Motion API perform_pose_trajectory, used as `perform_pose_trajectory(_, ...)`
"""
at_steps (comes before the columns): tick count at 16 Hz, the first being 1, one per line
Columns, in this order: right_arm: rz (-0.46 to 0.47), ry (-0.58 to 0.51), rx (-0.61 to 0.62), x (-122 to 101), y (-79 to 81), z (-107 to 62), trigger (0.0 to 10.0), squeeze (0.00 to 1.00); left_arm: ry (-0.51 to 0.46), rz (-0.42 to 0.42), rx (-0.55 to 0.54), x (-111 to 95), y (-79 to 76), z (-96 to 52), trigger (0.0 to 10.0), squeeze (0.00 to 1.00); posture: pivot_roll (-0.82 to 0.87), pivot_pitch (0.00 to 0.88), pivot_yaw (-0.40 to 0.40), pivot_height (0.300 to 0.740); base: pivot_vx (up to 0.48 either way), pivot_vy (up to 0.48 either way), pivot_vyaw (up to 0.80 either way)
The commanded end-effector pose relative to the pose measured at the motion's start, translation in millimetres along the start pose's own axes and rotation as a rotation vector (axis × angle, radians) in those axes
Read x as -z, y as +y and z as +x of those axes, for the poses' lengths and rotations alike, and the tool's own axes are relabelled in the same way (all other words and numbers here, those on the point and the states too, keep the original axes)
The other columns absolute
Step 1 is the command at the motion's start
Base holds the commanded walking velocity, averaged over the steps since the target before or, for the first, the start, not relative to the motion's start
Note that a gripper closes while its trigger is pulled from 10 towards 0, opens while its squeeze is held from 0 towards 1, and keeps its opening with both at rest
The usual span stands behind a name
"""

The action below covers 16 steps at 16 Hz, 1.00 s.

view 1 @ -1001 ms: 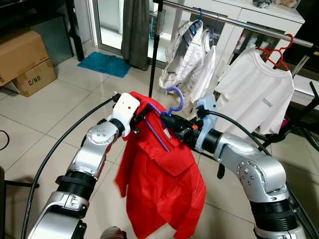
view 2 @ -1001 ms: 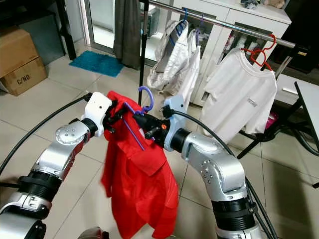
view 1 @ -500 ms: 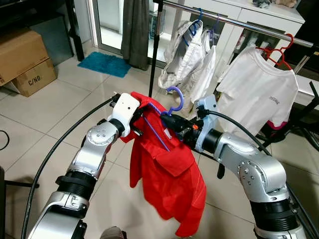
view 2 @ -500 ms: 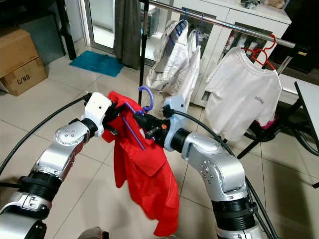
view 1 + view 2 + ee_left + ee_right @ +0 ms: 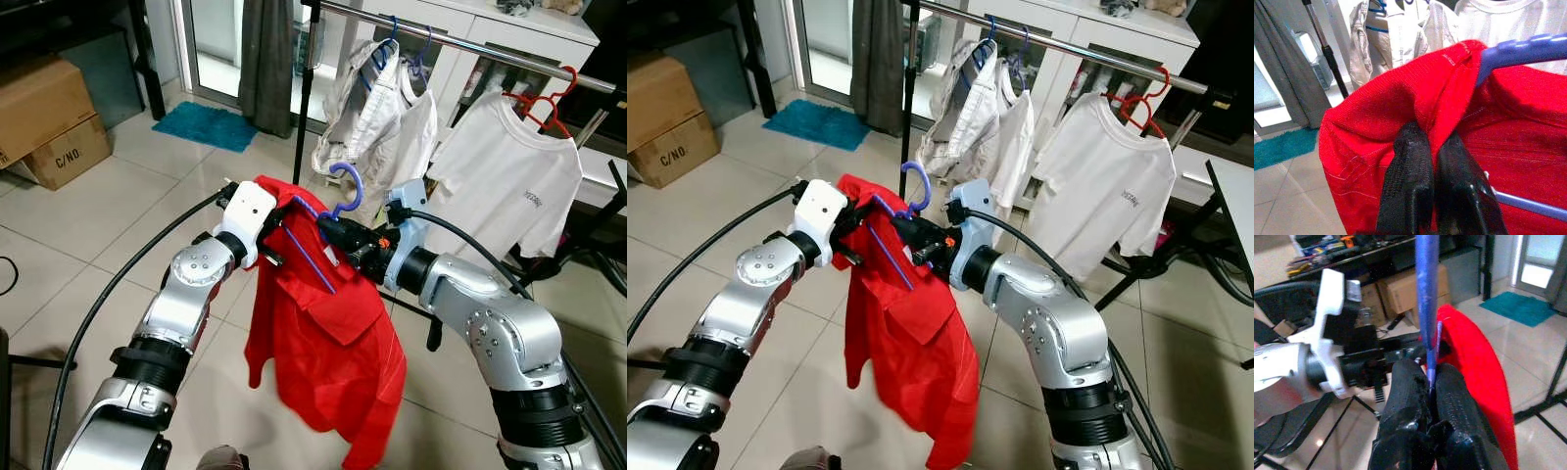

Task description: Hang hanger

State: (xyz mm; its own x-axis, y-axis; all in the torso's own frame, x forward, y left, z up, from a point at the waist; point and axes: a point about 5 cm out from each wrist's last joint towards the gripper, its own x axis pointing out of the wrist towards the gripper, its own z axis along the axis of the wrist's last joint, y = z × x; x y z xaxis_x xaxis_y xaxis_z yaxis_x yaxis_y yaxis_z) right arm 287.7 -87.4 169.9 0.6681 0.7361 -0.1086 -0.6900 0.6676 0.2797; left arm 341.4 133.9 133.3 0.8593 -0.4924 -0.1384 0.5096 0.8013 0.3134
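Note:
A purple hanger (image 5: 336, 197) carries a red shirt (image 5: 323, 343) that hangs in front of me, below the metal clothes rail (image 5: 460, 44). My right gripper (image 5: 331, 231) is shut on the hanger's neck, just under its hook; in the right wrist view its fingers (image 5: 1408, 396) pinch the purple stem (image 5: 1427, 308). My left gripper (image 5: 279, 227) is shut on the red shirt's shoulder fabric; the left wrist view has its fingers (image 5: 1410, 181) clamping a fold of the red shirt (image 5: 1381, 112) beside the hanger arm (image 5: 1518, 49).
The rail holds a light jacket (image 5: 367, 103) on a blue hanger and a white T-shirt (image 5: 505, 171) on a red hanger (image 5: 549, 103). A black rack pole (image 5: 304, 108) and grey curtain (image 5: 266, 59) stand behind. Cardboard boxes (image 5: 44, 117) and a teal mat (image 5: 206, 125) lie left.
The red shirt's lower part has swung from side to side. My right gripper has kept the hanger at about the same height. The white T-shirt on the rail sways.

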Motion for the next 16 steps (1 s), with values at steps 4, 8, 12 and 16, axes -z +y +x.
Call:
perform_pose_trajectory(4, -0.071, 0.096, 0.167, 6.1, -18.8, 2.7, 10.0, 0.0, -0.005, 0.116, 0.036, -8.1, -9.7, 0.7, 0.0, 0.0, 0.02, 0.0, -0.108, 0.74, 0.0, 0.0, 0.0)
perform_pose_trajectory(8, -0.074, 0.137, 0.206, 12.6, -21.4, 5.7, 10.0, 0.0, -0.01, 0.183, 0.039, -13.8, -8.7, 0.6, 0.0, 0.0, 0.02, 0.0, -0.108, 0.74, 0.0, 0.0, 0.0)
perform_pose_trajectory(12, -0.083, 0.146, 0.221, 14.4, -22.5, 6.7, 10.0, 0.0, -0.049, 0.231, 0.127, -21.1, -20.5, -0.8, 0.0, 0.0, 0.02, 0.0, -0.108, 0.74, 0.0, 0.0, 0.0)
perform_pose_trajectory(16, -0.073, 0.137, 0.256, 13.8, -27.4, 6.6, 10.0, 0.0, -0.05, 0.259, 0.148, -24.1, -23.9, -5.2, 0.0, 0.0, 0.02, 0.0, -0.107, 0.74, 0.0, 0.0, 0.0)
